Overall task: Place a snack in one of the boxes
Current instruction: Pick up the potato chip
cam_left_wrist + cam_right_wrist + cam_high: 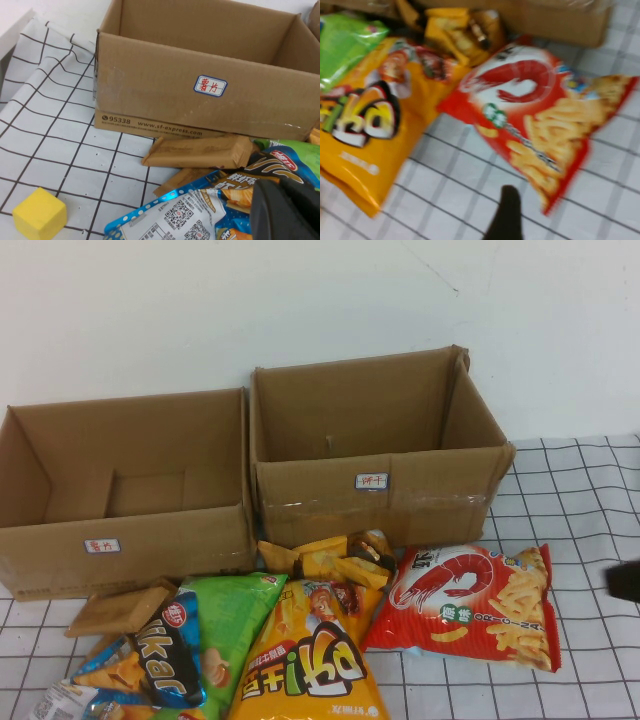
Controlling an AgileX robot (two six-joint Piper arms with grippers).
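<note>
The snack, a red bag with a big shrimp and yellow fry sticks, lies flat on the checked cloth in front of the taller right box; it also shows in the right wrist view. The wider, lower box with the red-lettered white label stands open and empty at the left, and it shows in the left wrist view. My right gripper is at the right edge, open and empty, apart from the red bag; one finger shows. My left gripper is shut and empty over a blue-black bag.
The taller taped box stands at the right rear. An orange-yellow bag, a green bag, a blue-black bag, brown packets and small yellow packets are piled in front. A yellow cube lies at the left.
</note>
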